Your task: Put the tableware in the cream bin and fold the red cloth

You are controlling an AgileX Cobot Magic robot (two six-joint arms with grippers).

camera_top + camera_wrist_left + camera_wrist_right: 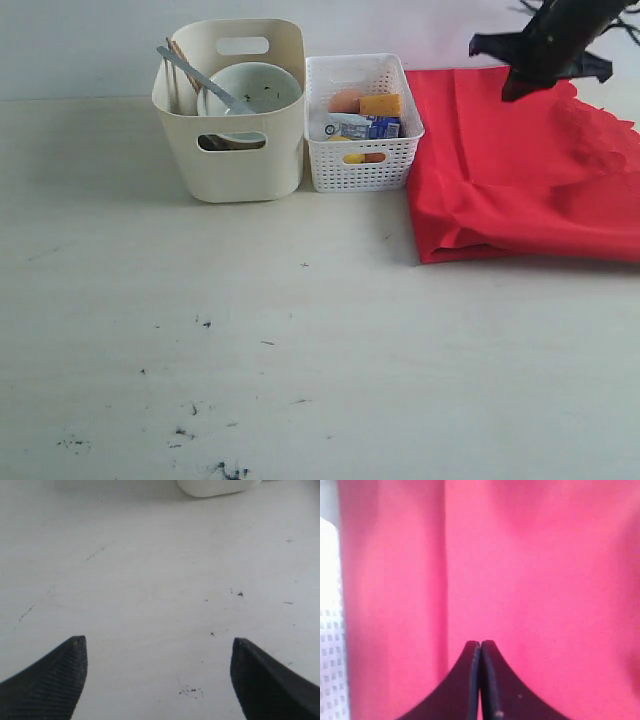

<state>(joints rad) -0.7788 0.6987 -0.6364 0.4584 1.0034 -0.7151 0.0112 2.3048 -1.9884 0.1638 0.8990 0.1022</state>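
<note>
The cream bin (pixel 230 150) stands at the back left and holds the pale speckled bowl (pixel 262 85), the wooden chopsticks (pixel 178 55) and a grey metal handle (pixel 195 75) that leans across the bowl. Other tableware in the bin is hidden. The red cloth (pixel 520 180) lies folded at the right, with a thick fold along its front edge. My right gripper (pixel 515 90) hangs over the cloth's back edge; its jaws (pixel 480 644) are shut with nothing between them above the red cloth (pixel 535 570). My left gripper (pixel 159 640) is open over bare table, with the cream bin's base (pixel 215 486) ahead of it.
A white lattice basket (pixel 362 125) with food items and a small carton stands between the bin and the cloth; its edge (pixel 330 630) shows in the right wrist view. The pale tabletop (pixel 300 340) in front has dark specks.
</note>
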